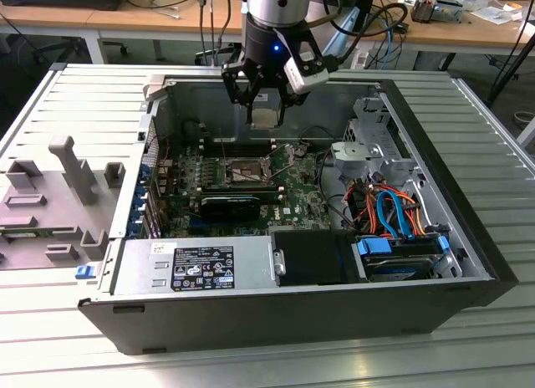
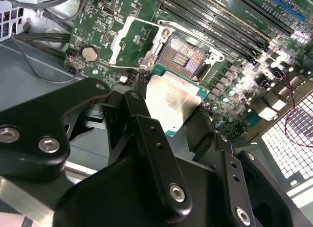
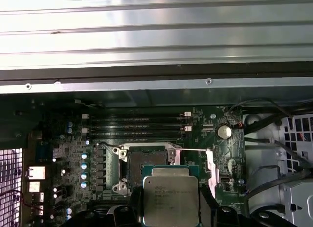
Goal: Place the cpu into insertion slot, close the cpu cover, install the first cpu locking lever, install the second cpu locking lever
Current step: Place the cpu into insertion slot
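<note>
My gripper (image 1: 264, 110) hangs over the open computer case, shut on the cpu (image 1: 266, 118), a flat square chip with a silver-grey top. In both wrist views the black fingers (image 2: 142, 114) clamp the cpu (image 2: 171, 97) by two opposite edges. It is held in the air, a short way off the insertion slot (image 2: 188, 56), whose dark contact field lies bare. The cpu cover (image 2: 132, 43), a silvery frame, is swung open beside the slot. In the first wrist view the cpu (image 3: 170, 197) partly overlaps the insertion slot (image 3: 146, 164), and a thin locking lever (image 3: 190, 149) stands raised.
The green motherboard (image 1: 292, 200) lies in the case, with long memory slots (image 3: 137, 124) beside the socket. A metal drive cage (image 1: 372, 150), coloured cables (image 1: 389, 212) and a silver-grey power supply (image 1: 201, 267) fill the case's right and front. Grey fixtures (image 1: 58, 196) lie at the exterior view's left.
</note>
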`<state>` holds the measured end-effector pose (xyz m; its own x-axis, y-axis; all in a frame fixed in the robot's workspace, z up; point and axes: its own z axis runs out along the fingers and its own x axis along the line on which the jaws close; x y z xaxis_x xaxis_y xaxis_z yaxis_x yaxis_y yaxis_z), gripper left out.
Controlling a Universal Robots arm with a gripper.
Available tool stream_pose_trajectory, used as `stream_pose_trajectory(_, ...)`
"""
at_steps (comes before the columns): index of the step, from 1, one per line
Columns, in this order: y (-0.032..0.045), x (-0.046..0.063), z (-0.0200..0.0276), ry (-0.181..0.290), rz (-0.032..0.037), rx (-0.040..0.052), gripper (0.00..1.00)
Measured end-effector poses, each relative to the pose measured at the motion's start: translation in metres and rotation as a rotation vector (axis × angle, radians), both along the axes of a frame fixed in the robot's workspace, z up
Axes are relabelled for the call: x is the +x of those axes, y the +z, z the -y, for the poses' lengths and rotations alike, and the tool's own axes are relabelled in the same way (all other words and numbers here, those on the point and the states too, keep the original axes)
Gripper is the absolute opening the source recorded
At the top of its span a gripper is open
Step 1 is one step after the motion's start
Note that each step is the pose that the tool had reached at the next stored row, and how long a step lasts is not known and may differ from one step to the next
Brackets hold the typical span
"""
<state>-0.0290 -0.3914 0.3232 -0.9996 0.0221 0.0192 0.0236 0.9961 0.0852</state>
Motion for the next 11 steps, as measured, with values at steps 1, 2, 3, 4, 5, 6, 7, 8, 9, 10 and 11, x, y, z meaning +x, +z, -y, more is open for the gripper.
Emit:
stream_pose_trajectory(1, -0.0002, -0.0001, 0.0002, 0.000, 0.0000, 0.0000, 0.55)
stream_pose_trajectory(2, -0.0005, -0.0001, 0.0005, 0.000, 0.0000, -0.0002, 0.55)
stream_pose_trajectory(3, -0.0007, -0.0002, 0.0007, 0.000, -0.0001, -0.0003, 0.55)
stream_pose_trajectory(4, -0.0009, -0.0002, 0.0008, 0.000, -0.0001, -0.0003, 0.55)
stream_pose_trajectory(5, -0.0013, -0.0003, 0.0010, 0.001, 0.0000, -0.0002, 0.55)
stream_pose_trajectory(6, -0.0017, -0.0006, 0.0012, 0.001, -0.0001, -0.0002, 0.55)
stream_pose_trajectory(7, -0.0020, -0.0009, 0.0014, 0.001, 0.0000, -0.0002, 0.55)
stream_pose_trajectory(8, -0.0022, -0.0010, 0.0015, 0.001, 0.0000, -0.0001, 0.55)
stream_pose_trajectory(9, -0.0025, -0.0011, 0.0017, 0.001, 0.0000, -0.0001, 0.55)
stream_pose_trajectory(10, -0.0028, -0.0011, 0.0018, 0.001, 0.0000, -0.0001, 0.55)
stream_pose_trajectory(11, -0.0031, -0.0012, 0.0019, 0.001, 0.0000, -0.0001, 0.55)
